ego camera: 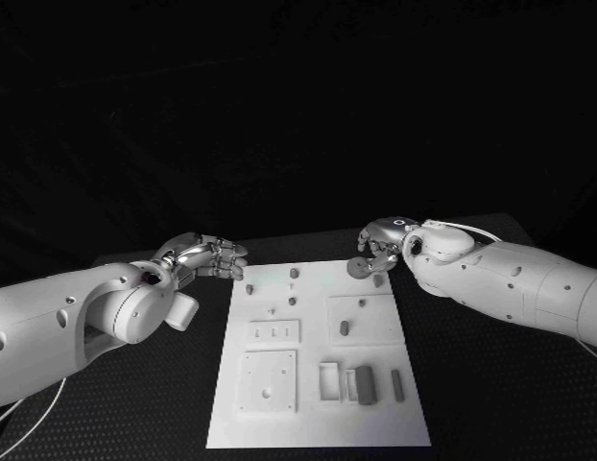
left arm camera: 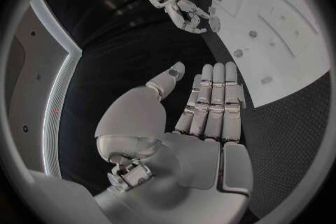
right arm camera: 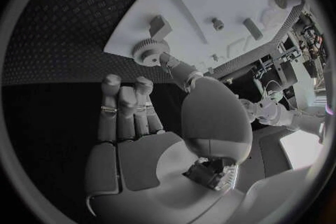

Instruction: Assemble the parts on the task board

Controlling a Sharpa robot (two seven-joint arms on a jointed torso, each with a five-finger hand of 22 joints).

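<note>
Right hand at the board's far corner with a gear — left hand idle beside the board.

The right hand (ego camera: pixel 377 242) hovers over the far right corner of the task board (ego camera: pixel 320 423), and a small round gear (ego camera: pixel 360 267) sits at its fingertips; in the right wrist view the toothed gear (right arm camera: pixel 146 51) lies against the thumb tip at the board's edge, with the other fingers bent and apart from it, so whether it is truly pinched cannot be told. The left hand (ego camera: pixel 210 255) hangs just off the board's far left corner — fingers extended side by side, holding nothing. Further parts, among them upright blocks (ego camera: pixel 365 383), stand near the board's near right.
</note>
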